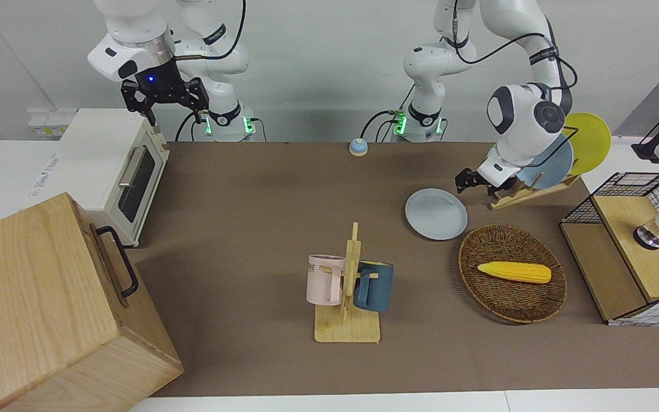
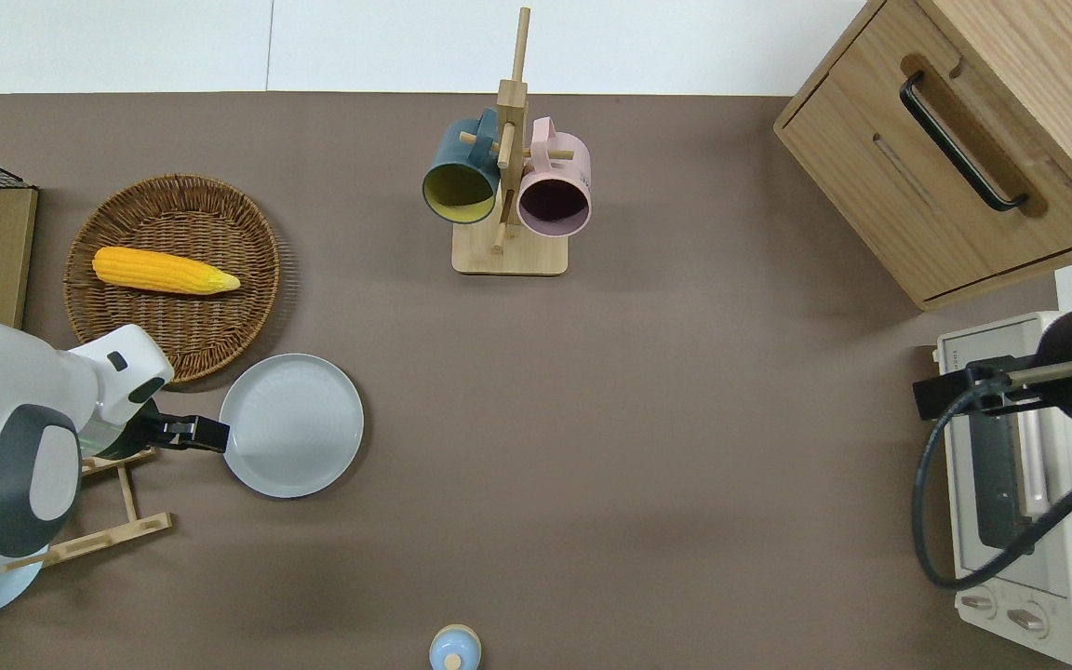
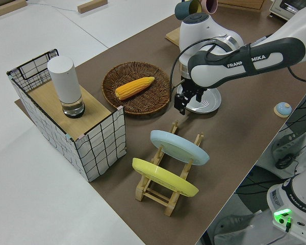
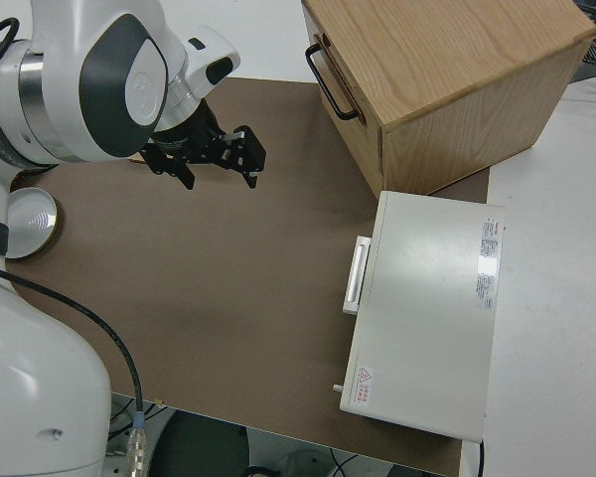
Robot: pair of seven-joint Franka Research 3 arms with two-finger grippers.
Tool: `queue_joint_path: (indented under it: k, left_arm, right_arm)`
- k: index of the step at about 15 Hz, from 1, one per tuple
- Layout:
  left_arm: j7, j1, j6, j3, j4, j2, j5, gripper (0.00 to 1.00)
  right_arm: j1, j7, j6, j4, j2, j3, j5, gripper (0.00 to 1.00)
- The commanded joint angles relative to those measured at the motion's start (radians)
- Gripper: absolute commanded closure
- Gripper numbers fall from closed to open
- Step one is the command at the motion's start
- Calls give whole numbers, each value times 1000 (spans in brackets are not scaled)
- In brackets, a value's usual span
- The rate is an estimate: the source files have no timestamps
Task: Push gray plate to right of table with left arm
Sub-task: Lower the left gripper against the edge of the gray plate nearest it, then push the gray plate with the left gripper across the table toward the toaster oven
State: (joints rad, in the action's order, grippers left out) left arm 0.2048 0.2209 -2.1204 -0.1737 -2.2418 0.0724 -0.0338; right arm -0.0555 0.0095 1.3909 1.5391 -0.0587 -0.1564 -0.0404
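I have the left arm's black two-finger pincer [image 2: 210, 434] down low at the edge of the flat round pale gray-blue plate [image 2: 292, 424], on the side toward the left arm's end of the brown bench [image 2: 648, 447]; whether it touches the rim, and whether its fingers are apart or together, I cannot tell. The plate lies just beside the round wicker basket [image 2: 220, 326] that holds a yellow corn cob [image 2: 164, 270], so I judge the push itself is all left to do. The straight path toward the right arm's end looks open: the wooden mug stand [image 2: 508, 251] with its dark blue and pink mugs sits farther from the robots, the small blue knob [image 2: 454, 649] nearer. The wooden plate rack [image 2: 117, 521] crowds the arm's elbow room. The right arm is parked, its pincer [image 4: 204, 159] with fingers apart.
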Motion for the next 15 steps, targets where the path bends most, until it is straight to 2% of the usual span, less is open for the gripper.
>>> queue_joint_path:
  k: [1, 4, 6, 8, 9, 15]
  left_arm:
    - [28, 25, -44, -6, -19, 24, 25, 169]
    - [11, 12, -49, -7, -21, 47, 25, 437]
    - [2, 9, -49, -7, -25, 49, 20, 658]
    - [-15, 8, -49, -7, -25, 49, 15, 934]
    - [-15, 6, -49, -7, -25, 49, 11, 999]
    - [-50, 3, -46, -20, -25, 50, -26, 1000]
  right_arm:
    - [-1, -8, -7, 4, -10, 0, 2, 5]
    - [-1, -8, -7, 4, -10, 0, 2, 5]
    - [-1, -8, -7, 4, -10, 0, 2, 5]
    - [-1, -8, -7, 4, -10, 0, 2, 5]
    - [-1, -8, -7, 4, -10, 0, 2, 5]
    - [-1, -8, -7, 4, -10, 0, 2, 5]
